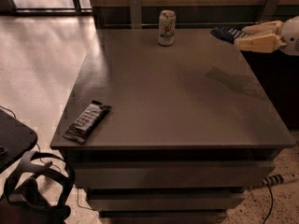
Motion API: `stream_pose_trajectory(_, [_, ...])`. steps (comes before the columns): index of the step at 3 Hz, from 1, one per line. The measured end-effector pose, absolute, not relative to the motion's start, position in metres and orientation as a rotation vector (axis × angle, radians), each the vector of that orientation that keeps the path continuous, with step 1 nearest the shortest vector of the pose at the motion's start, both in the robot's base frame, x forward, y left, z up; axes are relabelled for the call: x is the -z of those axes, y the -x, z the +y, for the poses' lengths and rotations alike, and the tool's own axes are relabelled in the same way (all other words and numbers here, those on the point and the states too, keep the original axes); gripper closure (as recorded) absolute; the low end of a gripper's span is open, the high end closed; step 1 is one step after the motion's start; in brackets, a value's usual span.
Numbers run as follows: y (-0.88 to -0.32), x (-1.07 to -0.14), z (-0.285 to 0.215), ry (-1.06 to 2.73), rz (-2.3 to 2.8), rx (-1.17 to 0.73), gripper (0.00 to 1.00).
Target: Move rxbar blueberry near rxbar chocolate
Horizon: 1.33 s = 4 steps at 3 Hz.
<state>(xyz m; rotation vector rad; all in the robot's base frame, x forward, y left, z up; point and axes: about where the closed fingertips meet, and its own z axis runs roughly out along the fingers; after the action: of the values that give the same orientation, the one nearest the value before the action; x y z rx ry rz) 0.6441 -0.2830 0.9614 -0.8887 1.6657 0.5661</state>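
Where the rxbar blueberry (225, 33) is: up at the far right back corner of the table (177, 106), lifted clear of the top by the look of it, with a faint shadow on the surface below it.
Gripper (240, 36): at the table's back right edge, its cream fingers (259, 42) clamped on the right end of the bar. The rest of the dark blue wrapper pokes out to the left, roughly level.
rxbar chocolate (87, 121): lying flat and angled at the near left corner, one end close to the edge. It is well apart from the blue bar, with the whole diagonal of the table between them.
Can (167, 28): upright at the back middle, to the left of the carried bar and worth steering round.
How the bar will handle: I'd judge it light, thin and fairly stiff with a little bend. The glossy wrapper is likely slippery, and held by one end it could droop or swivel in the grip.
Where to hold: a pinch across the narrow width, nearer the middle, would be steadier. The end hold should do for something so light if it is moved gently.
Setting down: flat beside the chocolate bar, not on it, and back from the edge, since a slick wrapper may skid.
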Motion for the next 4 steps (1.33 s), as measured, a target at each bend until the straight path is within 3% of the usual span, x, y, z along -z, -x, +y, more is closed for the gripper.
stream_pose_trajectory(1, [-0.606, -0.973, -0.255, 0.913, 1.648, -0.552, 1.0])
stream_pose_trajectory(4, [-0.509, -0.939, -0.108, 1.118, 1.604, -0.691, 1.0])
